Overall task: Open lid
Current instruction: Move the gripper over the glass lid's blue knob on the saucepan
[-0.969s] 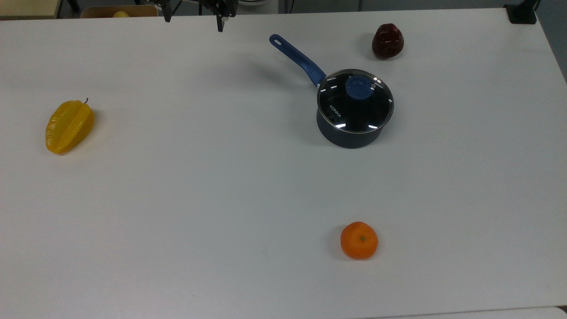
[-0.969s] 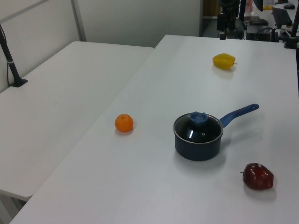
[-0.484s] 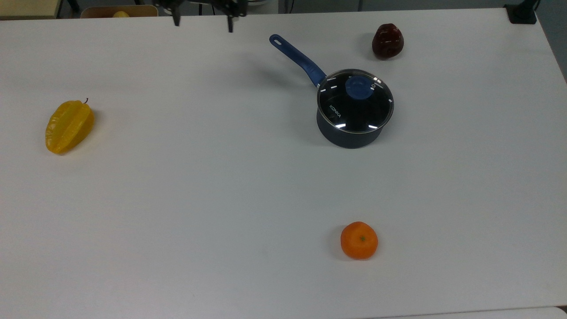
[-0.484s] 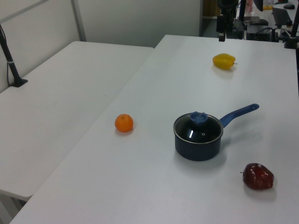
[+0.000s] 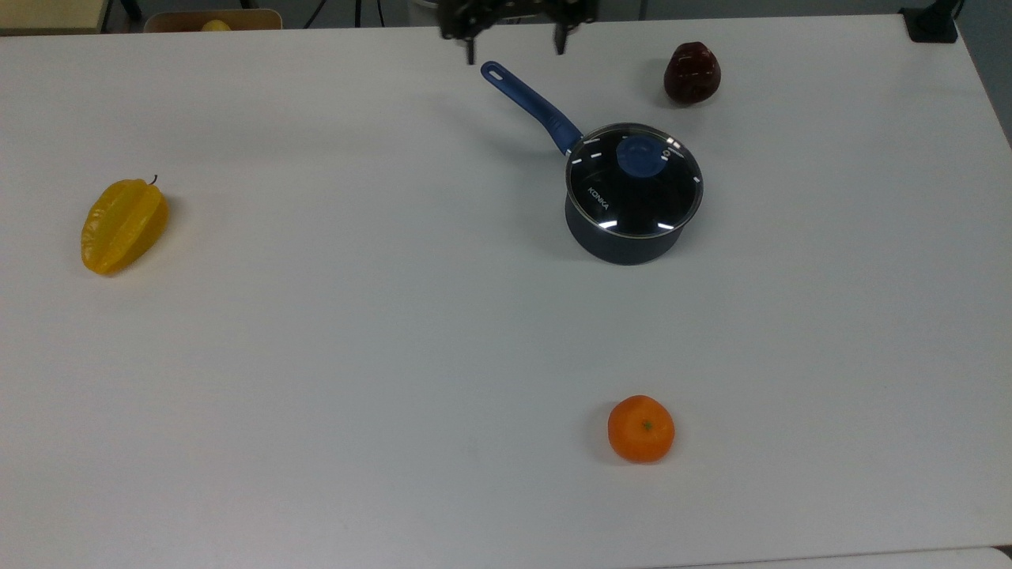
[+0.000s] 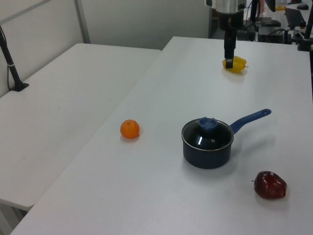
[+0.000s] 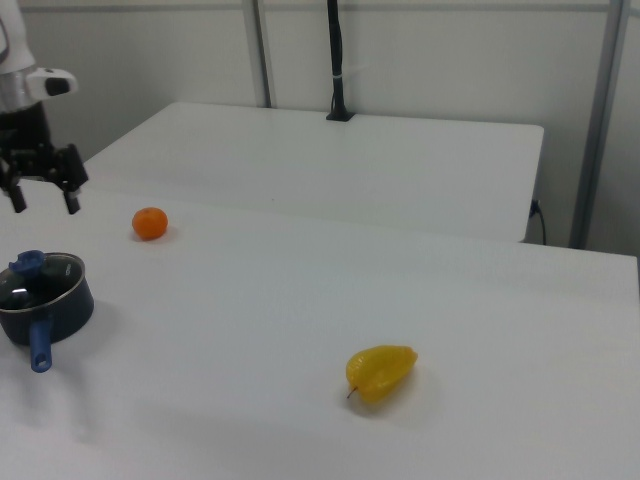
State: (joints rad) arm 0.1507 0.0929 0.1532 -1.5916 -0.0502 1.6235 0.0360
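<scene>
We see the lid (image 5: pixel 634 180) seated flat on the saucepan (image 5: pixel 624 237), its metal rim resting all round the pan's edge and its blue knob (image 5: pixel 640 155) standing up at the centre. In the top view the pan sits right of the table's middle, toward the far side, and its blue handle (image 5: pixel 531 104) runs up and to the top view's left. In the left view the lid (image 6: pixel 207 134) shows as a dark glass disc with the knob on top, the handle pointing to the left view's right. In the right view the pan (image 7: pixel 42 296) is at the right view's left edge, its handle pointing toward the camera.

We find the gripper (image 5: pixel 515 43) at the far edge of the table in the top view, just beyond the tip of the handle, with its two fingers spread wide and nothing between them. It is well apart from the lid and touches nothing. In the right view the gripper (image 7: pixel 44 202) hangs above and behind the pan.

On the white table (image 5: pixel 316 356) we also see a dark red fruit (image 5: pixel 692 73) beyond the pan, an orange (image 5: pixel 641 428) near the front edge, and a yellow starfruit (image 5: pixel 123 225) far off at the top view's left.
</scene>
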